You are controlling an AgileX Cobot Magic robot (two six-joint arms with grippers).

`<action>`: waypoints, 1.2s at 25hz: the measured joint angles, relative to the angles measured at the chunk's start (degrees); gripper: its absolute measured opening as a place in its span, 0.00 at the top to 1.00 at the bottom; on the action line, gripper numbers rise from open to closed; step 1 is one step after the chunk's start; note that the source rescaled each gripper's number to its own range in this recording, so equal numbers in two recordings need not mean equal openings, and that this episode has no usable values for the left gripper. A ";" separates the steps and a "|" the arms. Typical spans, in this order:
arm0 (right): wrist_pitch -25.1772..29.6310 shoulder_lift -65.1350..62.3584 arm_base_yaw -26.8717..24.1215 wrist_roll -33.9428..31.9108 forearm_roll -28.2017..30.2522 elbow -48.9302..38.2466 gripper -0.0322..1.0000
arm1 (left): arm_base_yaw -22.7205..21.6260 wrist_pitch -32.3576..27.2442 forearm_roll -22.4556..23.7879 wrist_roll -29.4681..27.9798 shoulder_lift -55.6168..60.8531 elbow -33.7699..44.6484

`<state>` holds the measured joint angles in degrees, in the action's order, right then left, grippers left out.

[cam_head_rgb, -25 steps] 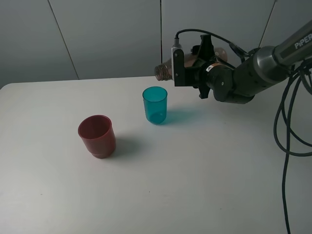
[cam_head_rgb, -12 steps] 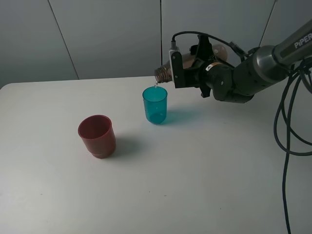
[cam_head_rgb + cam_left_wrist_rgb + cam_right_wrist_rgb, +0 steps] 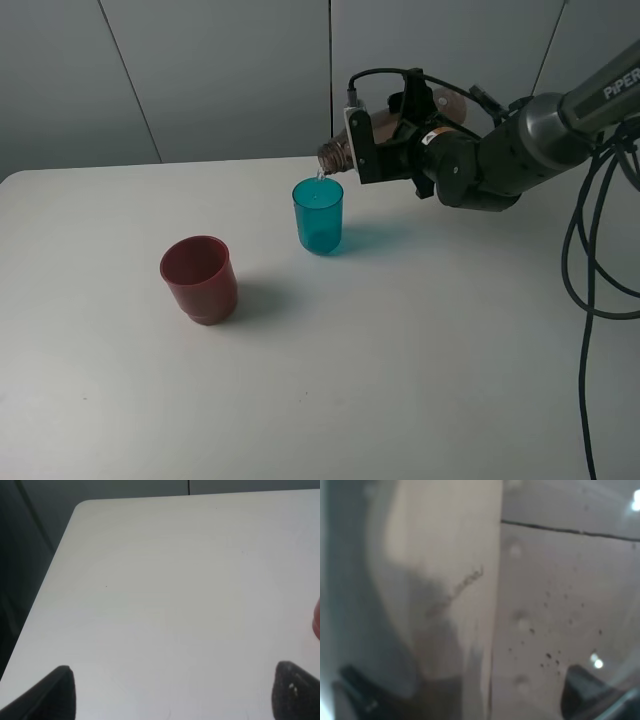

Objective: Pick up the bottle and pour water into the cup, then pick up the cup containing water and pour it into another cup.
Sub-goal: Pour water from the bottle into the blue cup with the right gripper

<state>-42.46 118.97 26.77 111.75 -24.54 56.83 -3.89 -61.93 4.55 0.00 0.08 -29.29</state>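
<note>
Clamped right gripper [image 3: 388, 140] holds tipped bottle [image 3: 335, 152], mouth over teal cup [image 3: 318, 220], near table [image 3: 400, 350] back edge. Empty left gripper [image 3: 170, 692] spread wide.

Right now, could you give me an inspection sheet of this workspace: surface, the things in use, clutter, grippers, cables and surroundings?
Surface: white table, two cups standing on it.
Job's things: smoky bottle tipped nearly level, mouth above the teal cup; a thin trickle of water falls into it. Dark red cup upright, apart from the teal one.
Clutter: nothing seen.
Grippers: right gripper shut on the bottle; left gripper open, nothing between its fingers.
Cables: black cables hang at the right of the exterior view.
Surroundings: grey wall panels behind the table.
</note>
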 joint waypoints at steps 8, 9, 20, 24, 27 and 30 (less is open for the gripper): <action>-0.07 0.00 0.00 2.71 0.00 0.00 0.97 | 0.00 0.00 0.00 0.00 0.00 0.00; -0.07 0.00 0.00 2.97 0.00 0.00 0.97 | 0.00 0.00 0.00 0.00 0.00 0.00; -0.50 0.00 0.00 5.78 0.00 0.00 0.97 | 0.00 0.00 0.00 0.00 0.00 0.00; -0.50 0.00 0.00 6.53 0.00 0.00 0.97 | 0.00 0.00 0.00 0.00 0.00 0.00; -0.56 0.00 0.00 7.83 0.00 0.00 0.97 | 0.00 0.00 0.00 0.00 0.00 0.00; -0.71 0.00 0.00 7.84 0.00 0.00 0.97 | 0.00 0.00 0.00 0.00 0.00 0.00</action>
<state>-43.18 118.97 26.77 119.59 -24.54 56.83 -3.89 -61.93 4.55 0.00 0.08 -29.29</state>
